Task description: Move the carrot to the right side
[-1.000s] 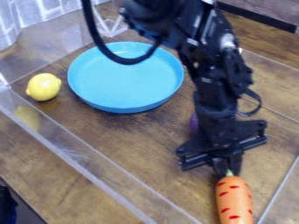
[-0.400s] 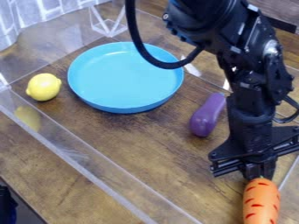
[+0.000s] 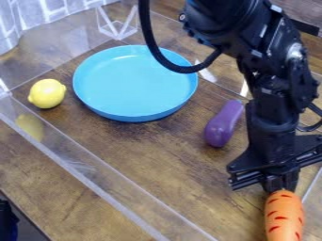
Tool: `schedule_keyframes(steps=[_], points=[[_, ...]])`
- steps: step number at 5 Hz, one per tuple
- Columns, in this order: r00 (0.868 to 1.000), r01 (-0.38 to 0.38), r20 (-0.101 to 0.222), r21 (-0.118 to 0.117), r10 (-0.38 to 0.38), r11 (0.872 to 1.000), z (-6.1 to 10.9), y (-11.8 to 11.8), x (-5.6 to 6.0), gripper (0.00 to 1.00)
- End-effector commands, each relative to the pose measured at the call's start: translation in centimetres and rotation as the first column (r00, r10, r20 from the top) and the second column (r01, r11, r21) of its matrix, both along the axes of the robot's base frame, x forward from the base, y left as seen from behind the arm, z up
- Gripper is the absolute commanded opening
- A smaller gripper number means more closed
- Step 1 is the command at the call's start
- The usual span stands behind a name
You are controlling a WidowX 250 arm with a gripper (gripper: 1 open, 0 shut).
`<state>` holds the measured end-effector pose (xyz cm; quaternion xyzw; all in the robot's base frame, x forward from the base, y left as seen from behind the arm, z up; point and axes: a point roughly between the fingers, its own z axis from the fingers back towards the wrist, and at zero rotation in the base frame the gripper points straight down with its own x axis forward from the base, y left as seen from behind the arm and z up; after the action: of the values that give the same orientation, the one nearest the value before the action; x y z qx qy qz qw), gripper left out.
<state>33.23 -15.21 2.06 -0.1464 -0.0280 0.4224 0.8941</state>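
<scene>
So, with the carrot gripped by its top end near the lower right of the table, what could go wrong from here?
1. The gripper is shut on only the top end of the carrot, so the long body could swing or slip out.
2. The carrot runs to the bottom edge of the picture; released here, it might roll off the table.
3. The eggplant lies close beside the arm and might get knocked on retreat.

Black robot arm reaching down from upper frame, hand [image 3: 278, 185] pointing steeply downward, fingers closed
</scene>
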Motion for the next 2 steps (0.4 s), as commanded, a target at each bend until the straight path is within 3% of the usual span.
schedule_keyframes(steps=[1, 2], points=[[1.000, 0.014, -0.008, 0.007, -0.014, 1.000, -0.41, -1.21, -0.87, 0.00], [1.000, 0.006, -0.010, 0.013, -0.006, 1.000, -0.48, -1.28, -1.01, 0.00]])
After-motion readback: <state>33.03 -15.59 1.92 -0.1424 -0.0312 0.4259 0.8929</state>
